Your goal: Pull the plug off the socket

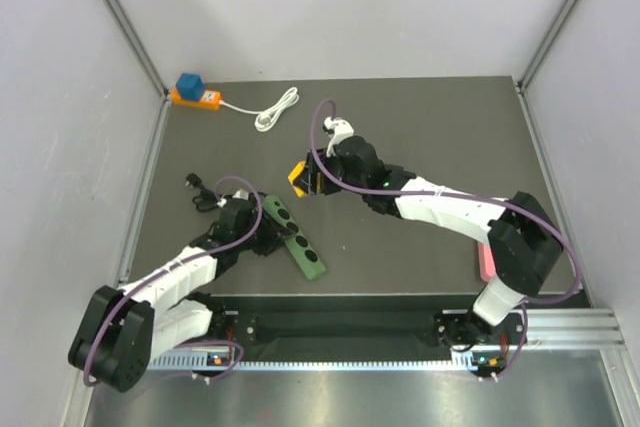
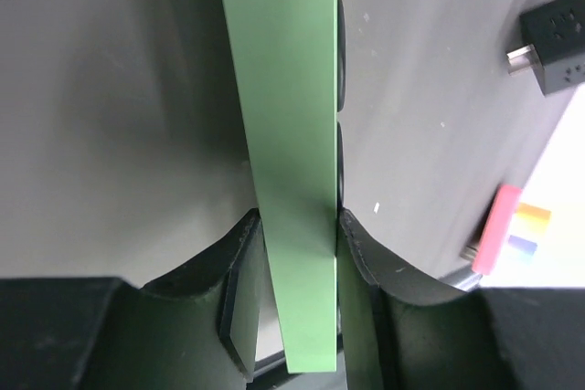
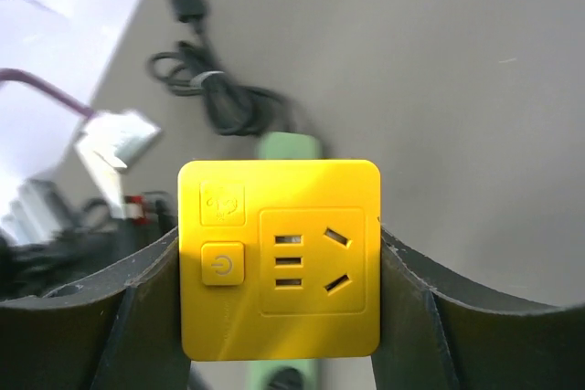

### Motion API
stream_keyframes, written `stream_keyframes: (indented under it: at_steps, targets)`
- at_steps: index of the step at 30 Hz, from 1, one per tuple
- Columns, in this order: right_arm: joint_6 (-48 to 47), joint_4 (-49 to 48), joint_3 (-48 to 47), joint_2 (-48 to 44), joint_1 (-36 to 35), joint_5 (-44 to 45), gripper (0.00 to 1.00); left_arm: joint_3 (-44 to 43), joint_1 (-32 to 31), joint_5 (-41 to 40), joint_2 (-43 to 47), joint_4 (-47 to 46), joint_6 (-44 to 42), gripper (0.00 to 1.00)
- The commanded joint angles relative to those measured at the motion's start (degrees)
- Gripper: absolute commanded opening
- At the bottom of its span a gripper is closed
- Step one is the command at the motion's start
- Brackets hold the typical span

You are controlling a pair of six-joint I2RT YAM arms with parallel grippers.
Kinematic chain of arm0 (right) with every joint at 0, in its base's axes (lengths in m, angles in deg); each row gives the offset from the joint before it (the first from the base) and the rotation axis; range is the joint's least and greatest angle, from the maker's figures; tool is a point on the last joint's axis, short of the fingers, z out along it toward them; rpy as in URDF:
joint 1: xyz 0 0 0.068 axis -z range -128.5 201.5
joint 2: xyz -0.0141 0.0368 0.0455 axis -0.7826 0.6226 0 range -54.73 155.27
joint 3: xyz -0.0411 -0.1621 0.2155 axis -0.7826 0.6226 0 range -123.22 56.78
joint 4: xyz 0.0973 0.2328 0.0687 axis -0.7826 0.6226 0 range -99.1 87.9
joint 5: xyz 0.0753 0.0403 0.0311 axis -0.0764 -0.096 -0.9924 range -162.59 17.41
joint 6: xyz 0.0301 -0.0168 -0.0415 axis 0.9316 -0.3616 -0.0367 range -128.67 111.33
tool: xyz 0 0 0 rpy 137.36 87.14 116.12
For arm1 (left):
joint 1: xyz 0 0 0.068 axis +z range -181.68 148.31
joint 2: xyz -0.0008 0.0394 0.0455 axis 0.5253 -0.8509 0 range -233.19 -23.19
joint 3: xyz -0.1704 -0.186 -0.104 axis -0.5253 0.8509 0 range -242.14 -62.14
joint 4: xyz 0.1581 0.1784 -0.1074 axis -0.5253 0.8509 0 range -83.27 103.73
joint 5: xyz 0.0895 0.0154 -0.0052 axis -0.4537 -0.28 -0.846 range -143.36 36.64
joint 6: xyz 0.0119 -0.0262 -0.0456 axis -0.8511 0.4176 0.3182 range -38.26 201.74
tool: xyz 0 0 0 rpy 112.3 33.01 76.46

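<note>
My left claw (image 2: 297, 226) is narrow and clamps the green power strip (image 1: 296, 239) across its thickness, one finger on the socket face and one on the back. The strip lies on the dark worktop (image 1: 430, 127) at about 7 o'clock from the middle. It is turned so that its far end points to 11 o'clock and its near end to 5 o'clock.

My right claw (image 1: 306, 179) holds the yellow plug block (image 3: 279, 258) between both fingers. The block's face with the button and the socket holes looks at my wrist camera. In the top view this block is near the middle of the worktop, at 12 o'clock from the strip. It is apart from the strip, with bare worktop between them.

A black cable (image 1: 205, 194) lies coiled at 10 o'clock from the strip, just beside my left claw. Far away, in the 11 o'clock corner, there is an orange socket (image 1: 197, 98) with a blue block (image 1: 188, 82) on it, and a white cable (image 1: 277, 107) runs from it toward 3 o'clock. A pink object (image 1: 485, 263) lies at 4 o'clock, near my right arm; I cannot tell what it is.
</note>
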Motion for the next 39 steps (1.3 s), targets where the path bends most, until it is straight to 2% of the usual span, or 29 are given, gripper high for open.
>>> stream_keyframes:
  at_steps: [1,5,6,8,11,12,14,15,17,25,28,33,39]
  targets:
    - [-6.6,5.9,-2.0,-3.0,4.1,3.3,0.00,-2.0,2.7,-6.0,0.8,9.4,-4.9,0.00]
    - [-11.5,6.8,-2.0,-0.9,12.0,-9.1,0.00,-2.3,8.3,-4.9,2.1,10.9,-7.5,0.00]
    - [-12.5,10.3,-3.1,0.2,13.0,-13.2,0.00,-2.2,9.4,-4.5,2.8,11.1,-8.0,0.00]
    - [-17.4,14.9,-7.6,3.2,14.6,-14.6,0.00,-1.6,11.8,-3.6,3.6,11.2,-8.5,0.00]
    - [-23.5,32.7,-17.2,9.1,14.9,-12.7,0.04,-1.2,13.2,-3.1,5.7,9.9,-9.0,0.00]
    - [-24.3,35.4,-19.0,10.3,14.8,-13.1,0.04,-1.1,13.2,-3.1,6.1,8.9,-9.5,0.00]
    - [-23.3,36.8,-19.8,10.7,14.8,-13.9,0.07,-1.1,13.6,-3.5,6.9,8.3,-11.4,0.00]
    - [-22.7,36.1,-19.6,10.6,14.8,-16.2,0.13,-1.3,13.8,-3.8,7.3,8.3,-12.2,0.00]
    - [-21.6,36.0,-20.3,11.7,15.1,-18.5,0.17,-2.2,14.4,-4.6,7.5,9.8,-14.9,0.00]
    - [-28.4,44.9,-29.0,20.3,19.2,-27.9,0.16,-8.2,15.6,-8.1,4.8,15.8,-21.3,0.00]
    - [-29.9,47.0,-32.1,22.8,19.9,-24.9,0.18,-7.8,16.0,-8.1,4.4,16.0,-20.5,0.00]
    - [-31.5,50.7,-36.4,26.5,22.0,-25.1,0.23,-6.5,16.8,-8.2,4.8,15.3,-20.5,0.00]
    - [-34.3,52.5,-38.0,28.3,23.5,-23.8,0.36,-4.1,17.5,-5.2,3.9,12.2,-19.1,0.00]
